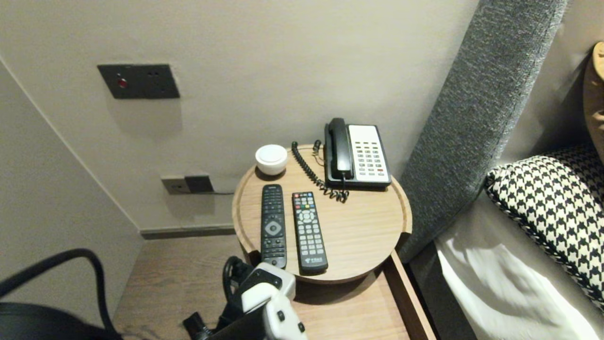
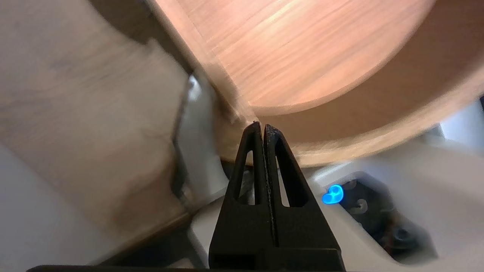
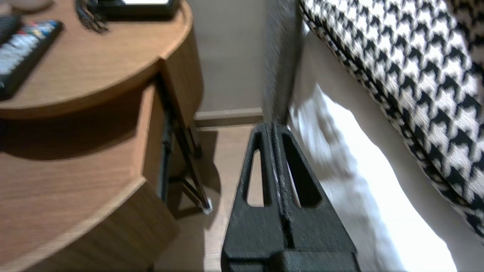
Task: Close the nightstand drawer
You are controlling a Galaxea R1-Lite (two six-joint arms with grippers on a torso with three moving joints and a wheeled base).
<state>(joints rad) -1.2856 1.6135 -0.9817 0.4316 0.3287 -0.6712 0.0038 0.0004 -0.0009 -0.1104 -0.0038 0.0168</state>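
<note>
Two remotes (image 1: pixel 273 225) lie on the table (image 1: pixel 358 231), above and beyond the left gripper (image 2: pixel 262 126), whose jaws are closed and empty below its rim. An approach seems in hand; next it must rise and open. The right gripper (image 3: pixel 273 126), also closed, sits parked by the bed (image 3: pixel 359 181).

Round wooden tabletop (image 1: pixel 363 236) lies open at right front; two black remote controls (image 1: pixel 273 225) crowd its left front, a black-and-white corded telephone (image 1: pixel 358 156) the back.
</note>
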